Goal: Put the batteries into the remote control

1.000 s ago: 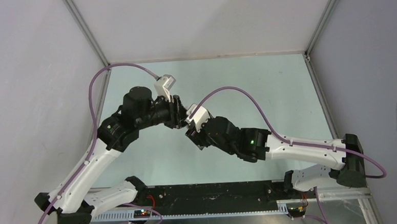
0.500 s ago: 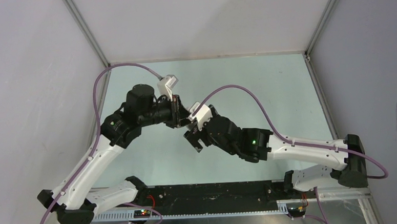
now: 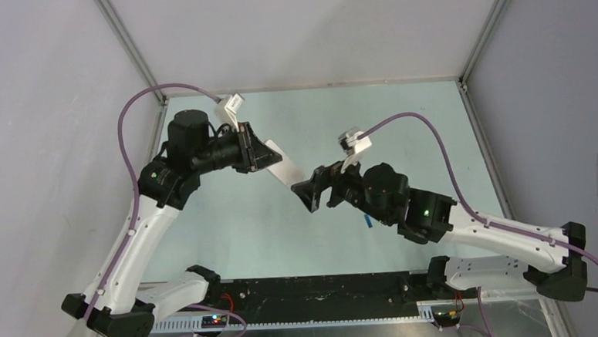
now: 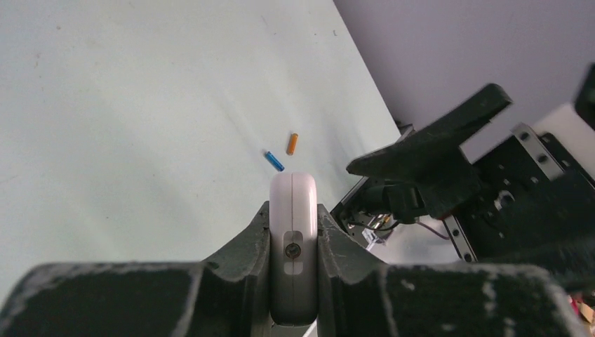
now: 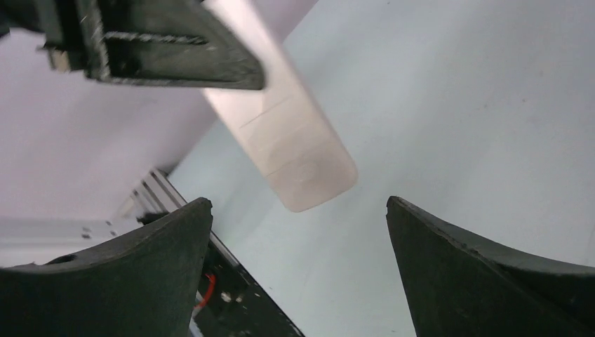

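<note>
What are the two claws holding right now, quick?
Left gripper: shut on the remote control.
Right gripper: open, holding nothing.

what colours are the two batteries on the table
Slim blue battery and slim orange battery; left wrist view.

Pale green table [image 4: 105, 105]: matte, faintly scuffed. Two items are seen lying flat on it: blue battery [image 4: 274, 161] and orange battery [image 4: 292, 144], close together, not touching, angled apart. In the top view only the blue one [image 3: 367, 221] is visible.
</note>
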